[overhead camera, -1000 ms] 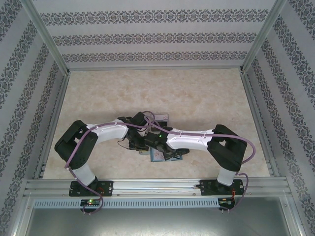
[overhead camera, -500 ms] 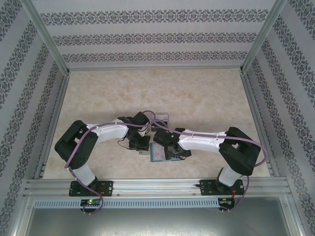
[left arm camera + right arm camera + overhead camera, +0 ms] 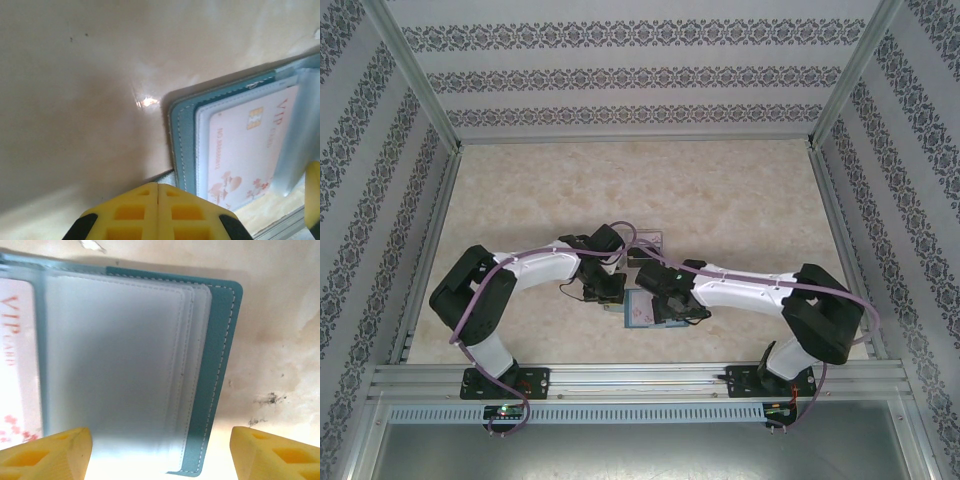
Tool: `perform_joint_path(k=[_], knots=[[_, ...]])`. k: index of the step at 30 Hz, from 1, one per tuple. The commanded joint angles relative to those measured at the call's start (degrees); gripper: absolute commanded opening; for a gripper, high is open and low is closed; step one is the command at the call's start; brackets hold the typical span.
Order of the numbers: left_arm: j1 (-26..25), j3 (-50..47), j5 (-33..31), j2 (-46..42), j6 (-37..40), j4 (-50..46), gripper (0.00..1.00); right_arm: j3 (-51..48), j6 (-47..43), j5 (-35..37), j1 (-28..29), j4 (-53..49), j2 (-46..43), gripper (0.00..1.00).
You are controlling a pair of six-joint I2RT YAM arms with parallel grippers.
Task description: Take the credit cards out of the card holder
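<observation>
Worktop (image 3: 720,190): pale marbled surface, patterned walls (image 3: 640,75) on three sides, alu rail (image 3: 640,375) along the near edge.

Left arm (image 3: 535,268): base at lower left of overhead frame, elbow folded out toward left wall, forearm reaching right to frame ctr, wrist pitched down. Left tool (image 3: 604,291) sits just left of the card holder (image 3: 642,312). Left wrist view: both yellow fingers (image 3: 125,212) pressed together, almost no gap. Tool is nearly closed, most likely w/ something thin btwn the fingers. Tips are at holder's lower-left corner in that view; contact cannot be confirmed.

Right arm (image 3: 750,292): base at lower right, elbow bent out toward right wall, forearm reaching left, low over worktop, wrist down. Right tool (image 3: 672,308) is over right part of holder. Right wrist view: fingers (image 3: 45,455) at lower-left and lower-right corners of frame, spread wide, straddling holder's lower edge. Nothing is clamped.

Card holder: teal, lying open and flat on worktop, lower ctr of overhead frame, btwn the two tools. Clear sleeves (image 3: 115,360) are stacked on the half under the right tool. One credit card (image 3: 245,150), pale pink w/ "VIP" lettering and a chip, sits inside a sleeve on the other half. It also shows at left edge of right wrist view.

Small clear tray (image 3: 646,240) is just beyond holder toward back wall, partly hidden by the wrists.
</observation>
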Motion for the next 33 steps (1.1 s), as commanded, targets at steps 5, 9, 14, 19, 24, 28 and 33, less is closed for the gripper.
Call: perform_joint_path(k=[5,9,14,19,24,28,33], knots=[[-0.59,1.32,2.4,-2.02,-0.91,0.42,0.06,0.43,0.67,-1.61,-0.89,0.13,-3.77,0.73],[-0.59,1.15,2.65,-3.04,-1.27,0.57,0.05,1.04,0.48,-1.93,-0.98,0.13,-4.63,0.72],[-0.59,0.81,3.5,-3.45,-1.93,1.45,0.05,1.43,0.31,-2.59,-1.25,1.07,-5.96,0.68],[-0.59,0.6,4.84,-3.37,-2.49,2.69,0.05,2.32,0.17,-3.16,-1.34,1.76,-6.79,0.64],[-0.76,0.37,6.31,-2.5,-3.63,4.76,0.02,1.61,0.79,-6.29,-1.76,6.9,-7.36,0.52],[-1.23,0.13,7.17,-1.98,-4.6,6.47,0.01,-0.15,2.4,-10.79,-2.78,13.45,-6.41,0.4],[-1.8,0.01,7.71,-0.68,-4.78,7.43,0.01,-2.01,3.67,-14.74,-3.68,20.18,-4.05,0.3]])
